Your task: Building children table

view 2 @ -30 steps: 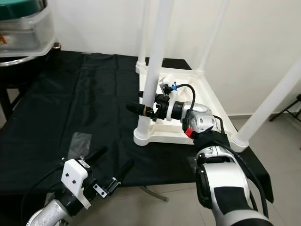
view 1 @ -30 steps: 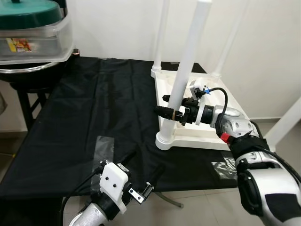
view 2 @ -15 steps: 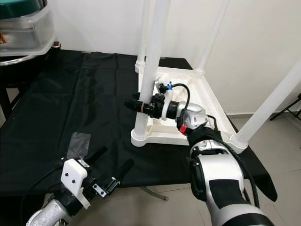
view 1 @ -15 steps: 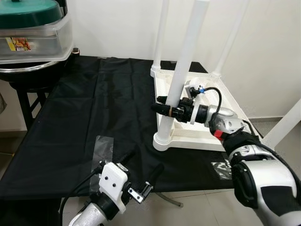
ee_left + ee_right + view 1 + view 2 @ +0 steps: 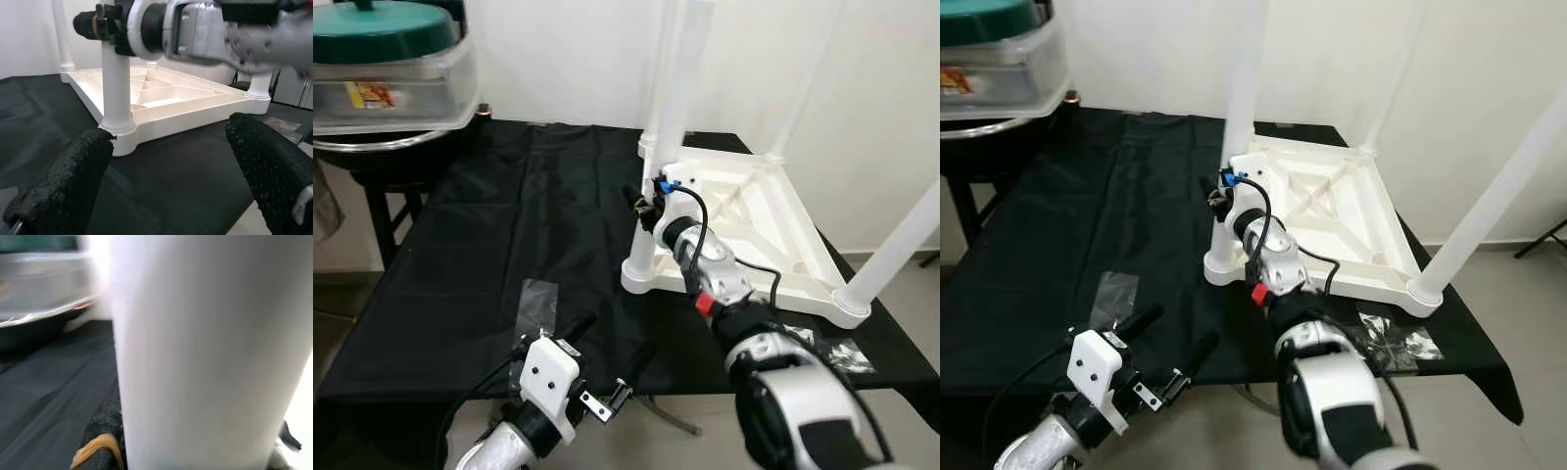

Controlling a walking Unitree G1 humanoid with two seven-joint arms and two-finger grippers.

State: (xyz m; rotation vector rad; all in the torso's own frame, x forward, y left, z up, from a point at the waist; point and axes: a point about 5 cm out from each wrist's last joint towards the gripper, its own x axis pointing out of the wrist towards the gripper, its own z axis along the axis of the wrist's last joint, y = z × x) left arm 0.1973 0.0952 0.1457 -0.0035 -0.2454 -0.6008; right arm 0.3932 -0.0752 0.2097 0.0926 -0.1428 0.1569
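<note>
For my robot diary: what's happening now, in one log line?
right tool: shut on table leg | left tool: open, idle | table: upside down on black cloth

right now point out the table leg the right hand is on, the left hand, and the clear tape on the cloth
table leg [image 5: 641, 257], left eye view, lower shaft above the socket
left hand [image 5: 171, 161], left wrist view, midway between its fingertips
clear tape [image 5: 537, 298], left eye view, middle of the strip
</note>
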